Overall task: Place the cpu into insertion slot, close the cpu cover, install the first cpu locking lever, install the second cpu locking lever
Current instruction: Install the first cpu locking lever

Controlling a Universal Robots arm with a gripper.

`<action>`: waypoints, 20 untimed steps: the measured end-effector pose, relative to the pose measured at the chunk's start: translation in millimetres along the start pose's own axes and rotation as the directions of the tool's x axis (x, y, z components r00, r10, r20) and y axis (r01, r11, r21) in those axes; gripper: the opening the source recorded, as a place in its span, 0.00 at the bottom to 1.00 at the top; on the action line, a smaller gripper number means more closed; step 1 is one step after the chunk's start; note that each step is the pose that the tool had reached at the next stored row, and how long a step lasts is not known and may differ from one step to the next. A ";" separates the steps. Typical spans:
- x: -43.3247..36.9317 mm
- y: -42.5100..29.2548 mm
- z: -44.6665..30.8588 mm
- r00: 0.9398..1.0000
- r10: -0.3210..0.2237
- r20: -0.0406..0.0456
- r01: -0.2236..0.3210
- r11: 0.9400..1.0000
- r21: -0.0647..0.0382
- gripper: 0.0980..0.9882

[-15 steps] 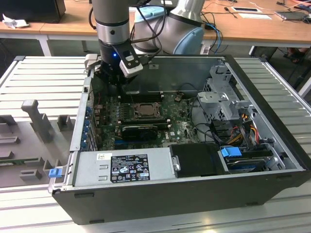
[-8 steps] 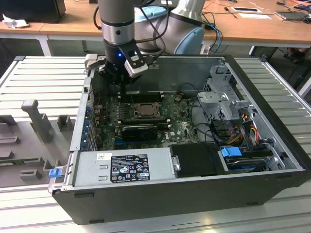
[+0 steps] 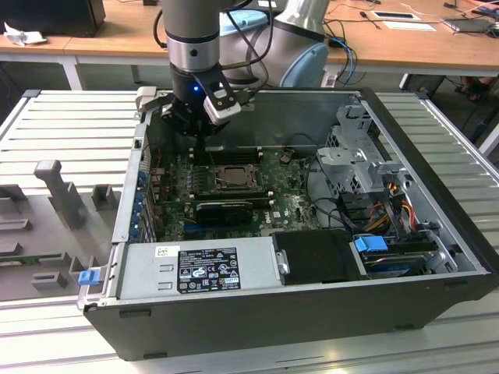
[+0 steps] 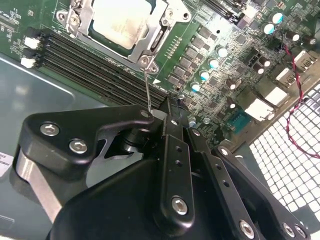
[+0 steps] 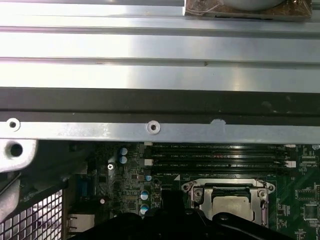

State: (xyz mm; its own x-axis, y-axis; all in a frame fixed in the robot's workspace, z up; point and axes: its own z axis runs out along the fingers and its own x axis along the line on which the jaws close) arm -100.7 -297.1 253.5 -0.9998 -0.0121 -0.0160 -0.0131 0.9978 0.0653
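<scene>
My black pincer (image 3: 199, 146) hangs low inside the open dark computer case (image 3: 257, 315), right over the green motherboard (image 3: 292, 199). Just ahead of my tip sits the small flat square silver-beige cpu (image 4: 122, 22), lying down in the square black insertion slot (image 3: 210, 178) with its silver rim. The thin silver metal cpu cover (image 4: 136, 53) lies flat around it, the chip showing through the window. A thin silver wire locking lever (image 4: 146, 87) runs from the slot's near corner straight to my tip, touching it, it seems. Long black memory slots (image 4: 90, 60) lie just beside me. Spread or pressed together? Pressed together.
</scene>
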 end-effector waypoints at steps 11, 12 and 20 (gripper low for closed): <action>-24.5 -0.3 0.5 1.000 0.000 0.000 0.000 1.000 0.000 0.01; -26.4 -0.4 0.5 1.000 0.000 0.000 0.000 1.000 0.000 0.01; -36.4 -0.5 1.1 1.000 0.000 0.000 0.000 1.000 0.000 0.01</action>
State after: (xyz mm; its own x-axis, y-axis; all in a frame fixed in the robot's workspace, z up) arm -64.3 -297.1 252.9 -0.9998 -0.0121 -0.0160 -0.0132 0.9978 0.0653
